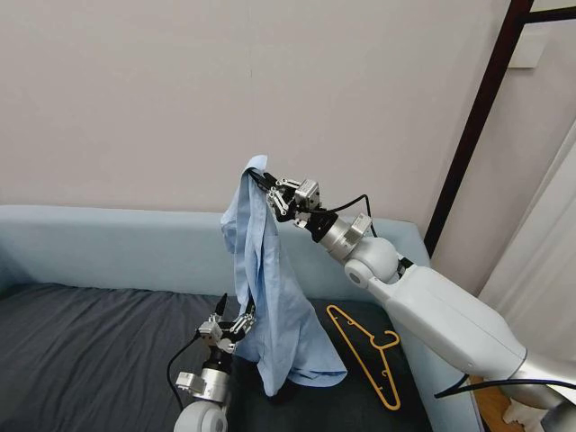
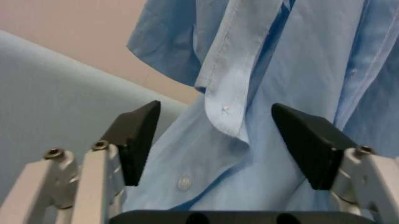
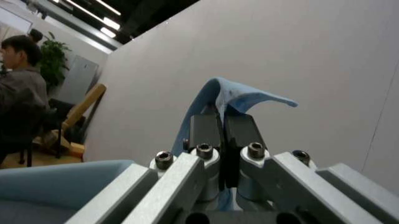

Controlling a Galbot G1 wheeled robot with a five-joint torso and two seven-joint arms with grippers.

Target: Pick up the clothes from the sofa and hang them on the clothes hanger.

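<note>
The right gripper [image 1: 265,182] is holding a light blue shirt [image 1: 274,306] above the sofa [image 1: 90,247]. Its fingers [image 3: 206,130] are pressing together on a fold of fabric at the garment's top edge. The shirt is hanging free, with its lower hem reaching down near the dark seat cushion [image 1: 90,351]. The left gripper [image 2: 215,135] is sitting low at the shirt's left edge. Its jaws are standing spread, with the button placket just ahead of them. An orange clothes hanger [image 1: 376,346] is lying flat on the seat cushion, just right of the hem.
</note>
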